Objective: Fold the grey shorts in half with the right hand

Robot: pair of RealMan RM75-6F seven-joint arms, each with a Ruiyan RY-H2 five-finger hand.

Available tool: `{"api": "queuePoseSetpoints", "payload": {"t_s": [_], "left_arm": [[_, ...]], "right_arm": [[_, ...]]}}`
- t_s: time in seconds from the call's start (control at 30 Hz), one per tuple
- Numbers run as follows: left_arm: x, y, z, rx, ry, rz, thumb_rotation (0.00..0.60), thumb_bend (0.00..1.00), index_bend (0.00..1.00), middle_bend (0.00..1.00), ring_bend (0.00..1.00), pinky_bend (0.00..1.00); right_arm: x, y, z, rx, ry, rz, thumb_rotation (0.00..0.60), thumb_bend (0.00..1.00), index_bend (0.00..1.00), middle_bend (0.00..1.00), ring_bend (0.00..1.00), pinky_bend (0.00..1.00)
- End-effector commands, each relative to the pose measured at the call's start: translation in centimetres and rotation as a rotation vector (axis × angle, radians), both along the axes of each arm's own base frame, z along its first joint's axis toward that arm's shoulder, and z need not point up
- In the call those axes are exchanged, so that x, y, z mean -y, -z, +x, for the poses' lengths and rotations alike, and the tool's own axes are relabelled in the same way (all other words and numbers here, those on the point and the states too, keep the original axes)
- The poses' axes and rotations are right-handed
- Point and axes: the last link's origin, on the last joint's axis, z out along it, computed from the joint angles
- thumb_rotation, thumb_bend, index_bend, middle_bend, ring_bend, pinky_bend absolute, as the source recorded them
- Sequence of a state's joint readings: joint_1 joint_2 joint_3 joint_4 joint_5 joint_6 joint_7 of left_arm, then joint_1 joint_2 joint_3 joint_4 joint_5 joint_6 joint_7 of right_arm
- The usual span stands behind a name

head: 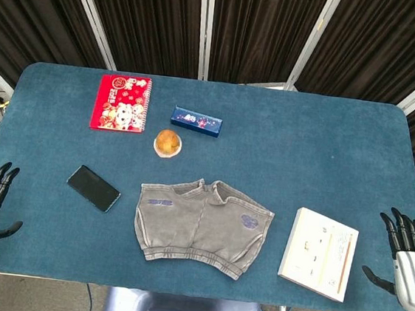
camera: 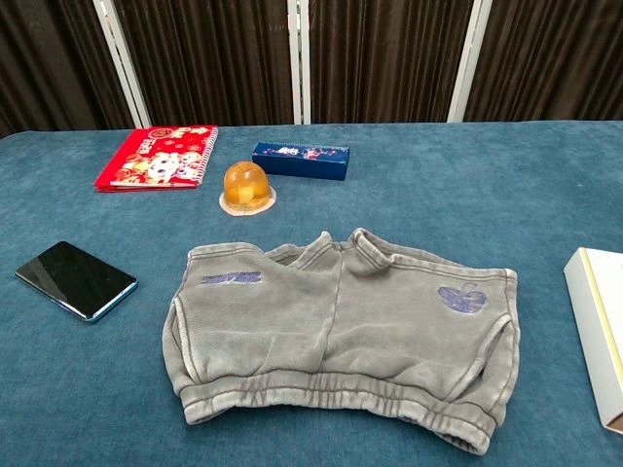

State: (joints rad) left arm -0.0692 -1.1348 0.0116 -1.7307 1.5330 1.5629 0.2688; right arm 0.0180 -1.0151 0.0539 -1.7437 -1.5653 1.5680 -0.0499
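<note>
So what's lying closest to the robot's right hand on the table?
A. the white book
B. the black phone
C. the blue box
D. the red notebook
A: the white book lies just inside the right hand, at the table's near right edge.

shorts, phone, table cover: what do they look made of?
Grey shorts: soft knit cotton or fleece by the look, washed matte grey, ribbed gathered waistband, creases. Phone: likely glass face, glossy black with a reflection, bluish edge. Table cover: felt or short-pile cloth, matte teal with a fuzzy grain.
</note>
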Motion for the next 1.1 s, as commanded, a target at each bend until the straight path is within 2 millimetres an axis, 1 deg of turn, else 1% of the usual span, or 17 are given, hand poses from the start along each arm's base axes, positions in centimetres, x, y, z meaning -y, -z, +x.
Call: {"api": "queuePoseSetpoints", "payload": {"t_s": [0.03, 0.27, 0.33, 0.43, 0.53, 0.67, 0.7, 0.8, 0.9, 1.1], "left_arm": [[0.0, 0.0, 0.1, 0.002, 0.002, 0.003, 0.6, 0.0, 0.0, 0.0, 0.0, 0.0], [0.1, 0.0, 0.1, 0.002, 0.002, 0.004, 0.6, 0.0, 0.0, 0.0, 0.0, 0.0], [0.1, 0.0, 0.1, 0.004, 0.002, 0.005, 0.6, 0.0, 0.0, 0.0, 0.0, 0.0], [-0.2, 0.0, 0.2, 0.014, 0.005, 0.006, 0.6, 0.0, 0.0, 0.0, 0.0, 0.0], [-0.7, 0.1, 0.2, 0.015, 0.004, 0.002, 0.6, 0.0, 0.0, 0.0, 0.0, 0.0], [-1.2, 0.3, -0.1, 0.011, -0.017, -0.006, 0.6, 0.0, 0.0, 0.0, 0.0, 0.0], [-1.4, 0.3, -0.1, 0.014, -0.021, -0.003, 0.6, 0.0, 0.0, 0.0, 0.0, 0.0], [-1.7, 0.4, -0.3, 0.011, -0.03, -0.003, 0.6, 0.0, 0.0, 0.0, 0.0, 0.0], [-1.9, 0.5, -0.4, 0.01, -0.037, -0.006, 0.6, 0.0, 0.0, 0.0, 0.0, 0.0], [-2.3, 0.6, -0.6, 0.002, -0.048, -0.011, 0.6, 0.0, 0.0, 0.0, 0.0, 0.0]], "right_arm": [[-0.1, 0.0, 0.0, 0.003, -0.003, 0.0, 0.6, 0.0, 0.0, 0.0, 0.0, 0.0], [-0.1, 0.6, 0.2, 0.025, -0.016, 0.059, 0.6, 0.0, 0.0, 0.0, 0.0, 0.0], [0.0, 1.1, 0.6, 0.041, -0.041, 0.087, 0.6, 0.0, 0.01, 0.0, 0.0, 0.0], [1.2, 2.4, 1.8, 0.049, -0.132, 0.172, 0.6, 0.0, 0.05, 0.0, 0.0, 0.0], [2.9, 4.1, 3.6, 0.015, -0.239, 0.295, 0.6, 0.0, 0.09, 0.0, 0.0, 0.0], [5.3, 6.6, 6.2, -0.039, -0.37, 0.464, 0.6, 0.0, 0.15, 0.05, 0.0, 0.0], [6.2, 7.6, 7.0, -0.065, -0.41, 0.507, 0.6, 0.0, 0.15, 0.06, 0.0, 0.0], [8.1, 10.1, 8.3, -0.125, -0.479, 0.59, 0.6, 0.0, 0.17, 0.1, 0.0, 0.0], [9.4, 12.3, 9.0, -0.155, -0.514, 0.645, 0.6, 0.0, 0.2, 0.12, 0.0, 0.0], [10.4, 15.5, 9.1, -0.274, -0.586, 0.73, 0.6, 0.0, 0.22, 0.13, 0.0, 0.0]]}}
